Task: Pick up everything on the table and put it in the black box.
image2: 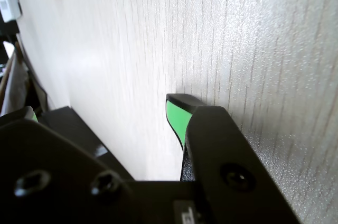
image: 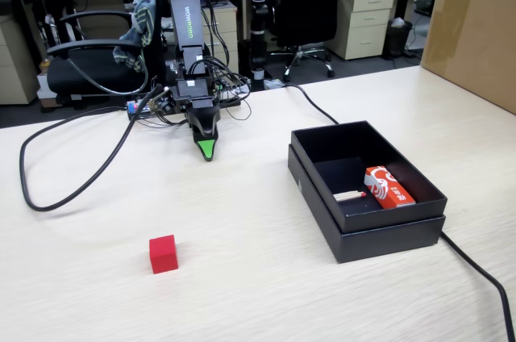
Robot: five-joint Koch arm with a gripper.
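With my gripper (image: 208, 151) parked low near the arm's base, jaw state unclear, the red cube (image: 163, 253) sat ungrasped on the table (image: 242, 221); reaching it came next, I judged.

Single arm (image: 187, 43) stood folded at the far edge of the table (image: 258, 294), its upper links upright and its wrist bent downward. The gripper (image: 208, 149) pointed at the tabletop with its green tip close to the surface; jaw separation could not be determined.
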